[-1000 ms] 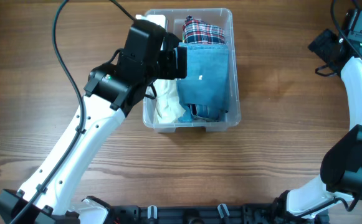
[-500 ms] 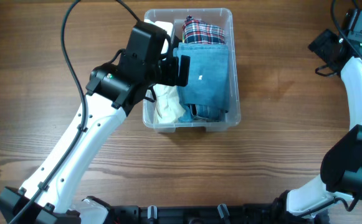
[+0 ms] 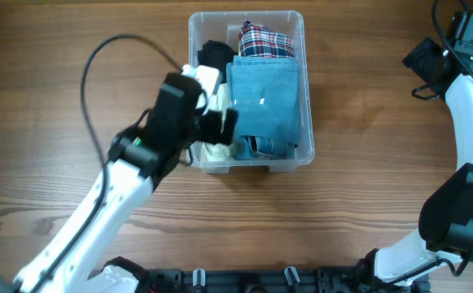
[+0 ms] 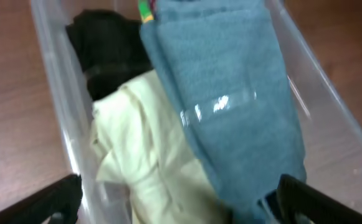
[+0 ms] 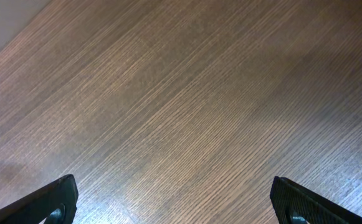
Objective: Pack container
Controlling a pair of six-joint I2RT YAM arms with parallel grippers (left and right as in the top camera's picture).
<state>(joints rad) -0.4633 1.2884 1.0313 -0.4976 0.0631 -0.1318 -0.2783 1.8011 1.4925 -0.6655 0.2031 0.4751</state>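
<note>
The clear container (image 3: 308, 81) sits at 12 o'clock on the table (image 3: 366, 187), packed with a blue cloth (image 3: 264, 102), plaid cloth (image 3: 266, 42), black cloth (image 3: 214, 55) and cream cloth (image 4: 146, 149). The left fingers (image 4: 50, 202) and right fingers (image 5: 43, 202) stand apart, empty.

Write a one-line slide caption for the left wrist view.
Open left gripper hovers over the clear container, packed with a folded blue cloth, a cream garment and a black item.

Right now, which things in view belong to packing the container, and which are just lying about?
Part of the job: clear rectangular plastic container; inside it, folded blue cloth, red plaid cloth, black garment, cream garment; open left pincer above it.

Just there: brown wooden table; black cable; open right pincer, over wood only.
</note>
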